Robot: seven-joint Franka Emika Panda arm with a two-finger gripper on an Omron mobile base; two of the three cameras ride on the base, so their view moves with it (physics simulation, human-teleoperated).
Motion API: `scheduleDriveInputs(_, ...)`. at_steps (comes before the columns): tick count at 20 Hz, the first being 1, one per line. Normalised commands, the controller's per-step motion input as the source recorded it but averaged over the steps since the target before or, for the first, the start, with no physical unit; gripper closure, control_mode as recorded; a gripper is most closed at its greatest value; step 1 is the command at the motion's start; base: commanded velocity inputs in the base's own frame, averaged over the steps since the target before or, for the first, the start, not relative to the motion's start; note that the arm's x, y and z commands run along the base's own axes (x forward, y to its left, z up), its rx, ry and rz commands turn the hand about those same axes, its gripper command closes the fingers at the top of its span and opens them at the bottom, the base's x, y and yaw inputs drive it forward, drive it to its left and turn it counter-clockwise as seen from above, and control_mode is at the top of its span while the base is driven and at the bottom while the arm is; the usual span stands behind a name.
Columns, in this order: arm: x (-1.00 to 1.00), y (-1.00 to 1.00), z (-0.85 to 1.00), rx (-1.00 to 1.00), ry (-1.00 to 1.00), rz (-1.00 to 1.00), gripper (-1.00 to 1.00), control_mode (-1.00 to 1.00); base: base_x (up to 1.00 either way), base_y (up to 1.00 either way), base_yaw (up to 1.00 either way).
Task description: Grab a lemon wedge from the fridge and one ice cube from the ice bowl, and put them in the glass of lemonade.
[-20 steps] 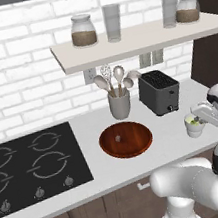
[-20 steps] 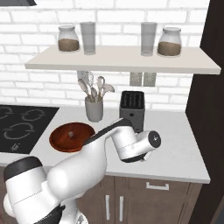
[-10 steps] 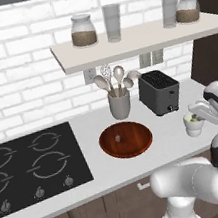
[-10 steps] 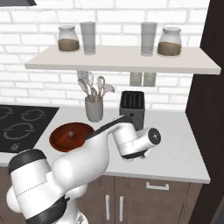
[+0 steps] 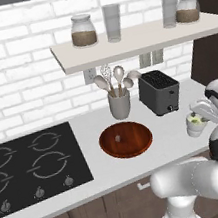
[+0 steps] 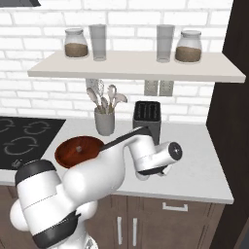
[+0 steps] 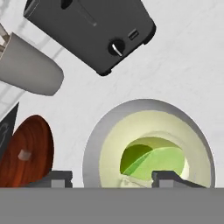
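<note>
The lemon wedge (image 7: 151,162) lay inside the cup (image 7: 148,144), a yellow-green piece down in the pale contents, directly under the claw (image 7: 114,178). The claw hung just above the cup with its two tips (image 7: 168,177) spread apart, one over the cup's opening and the other off its left side, grasping nothing. From the left base camera the cup (image 5: 195,124) stood on the counter (image 5: 172,140) at its right end, with the claw (image 5: 205,109) right above it. The toaster (image 7: 94,30) sat just beyond the cup. The wooden bowl (image 7: 26,151) lay off to the claw's side, apart from the cup, one ice cube (image 7: 25,154) resting in it. The grey utensil holder (image 7: 28,65) stood beyond the bowl, next to the toaster.
</note>
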Motion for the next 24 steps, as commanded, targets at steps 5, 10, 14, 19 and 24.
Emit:
scheduleDriveInputs(5, 0.00, 0.00, 0.02, 0.00, 0.00, 0.00, -1.00, -1.00, 0.00, 0.00, 0.00)
scheduleDriveInputs(10, -0.03, 0.04, 0.33, 0.00, -0.03, 0.00, -1.00, -1.00, 0.00, 0.00, 0.00)
scheduleDriveInputs(14, -0.35, 0.29, 0.68, 0.00, -0.03, 0.00, -1.00, -1.00, 0.00, 0.00, 0.00)
scheduleDriveInputs(19, -0.95, 0.82, 0.35, -0.17, -0.11, 0.01, -1.00, -1.00, 0.00, 0.00, 0.00)
scheduleDriveInputs(24, -1.00, 0.27, 0.76, -0.16, -0.47, 0.00, -1.00, -1.00, 0.00, 0.00, 0.00)
